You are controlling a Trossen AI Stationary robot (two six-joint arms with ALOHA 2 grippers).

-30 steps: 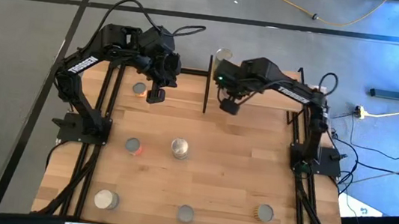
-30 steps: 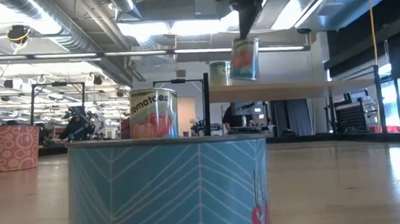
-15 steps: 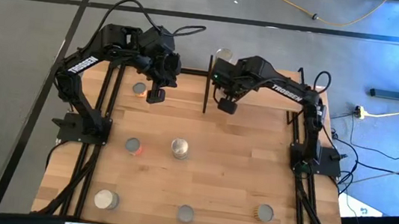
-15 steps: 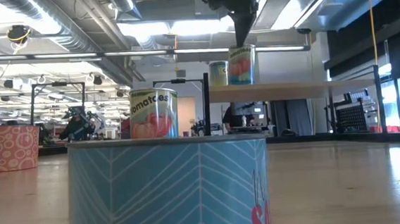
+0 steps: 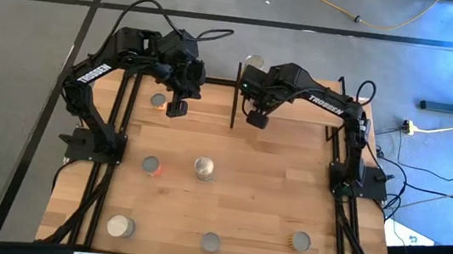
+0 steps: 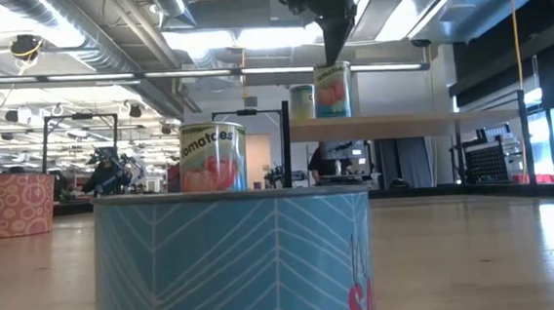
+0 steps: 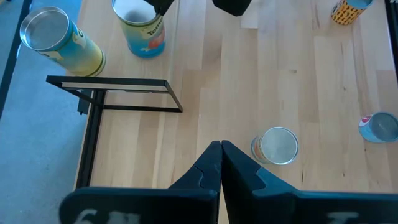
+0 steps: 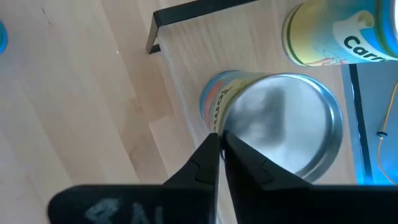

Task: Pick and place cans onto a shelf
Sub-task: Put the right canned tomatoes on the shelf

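The light-wood shelf with thin black posts stands at the table's far side. Two cans are on its board: a yellow-labelled one and beside it a tomato-labelled can with a silvery top. My right gripper comes down on that tomato can from above, its fingers closed at the rim. My left gripper hangs shut and empty above the table's far left, near a small can. My right gripper pinches the tomato can's top rim between its two fingers, at one side of the lid. The fingers slant steeply down from above. The can stands upright with its bottom on the shelf board.
Several more cans stand on the tabletop: two in the middle and three along the near edge. The nearest one fills the low view's foreground. Bare wood lies right of the middle.
My right gripper has sunk a little toward the shelf with the tomato can. The can hung tilted above the board a second ago; now it stands upright on it, beside the yellow can.
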